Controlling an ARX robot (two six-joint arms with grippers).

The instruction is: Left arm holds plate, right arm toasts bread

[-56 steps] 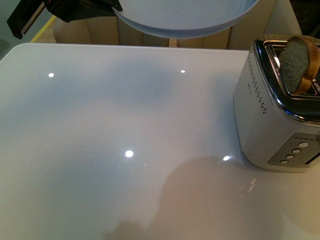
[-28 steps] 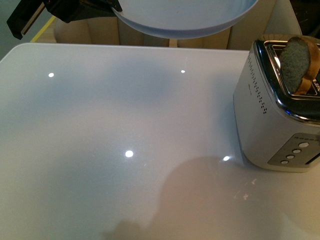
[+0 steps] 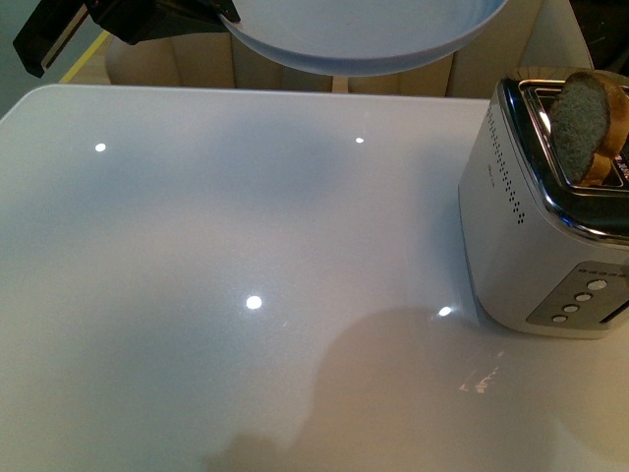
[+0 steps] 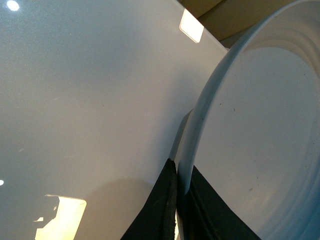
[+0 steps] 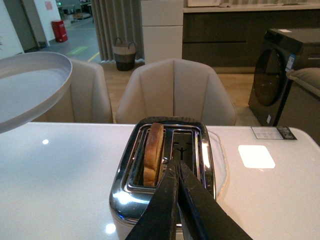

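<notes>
Nearest the toaster (image 5: 165,200), the right pincer (image 5: 177,164) points level, short of it and well higher than its top. The two dark flat fingers are pressed together with nothing between them, and their tips only line up in the view with the strip between the two slots. The bread (image 5: 152,152) is well beyond those tips, standing on edge in the slot on the plate's side of the toaster. Its long axis runs along the slot, roughly in line with the fingers. I judge that a grasp would need the fingers to part and move forward and down to the crust. The right arm is far the nearer one.

The slice is porous and light brown with a darker tan crust, and its domed edge pokes up above the slot. The toaster is polished metal with rounded corners, rows of small holes on its side and round buttons on one end. It stands on a glossy white surface (image 3: 197,295) that mirrors the lamps.

Further off, well apart from the toaster and raised above the surface, the left pincer (image 4: 180,200) is clamped on the rim of the plate (image 3: 364,44). The plate is smooth, pale blue-grey and low-rimmed, and it is empty where visible.
</notes>
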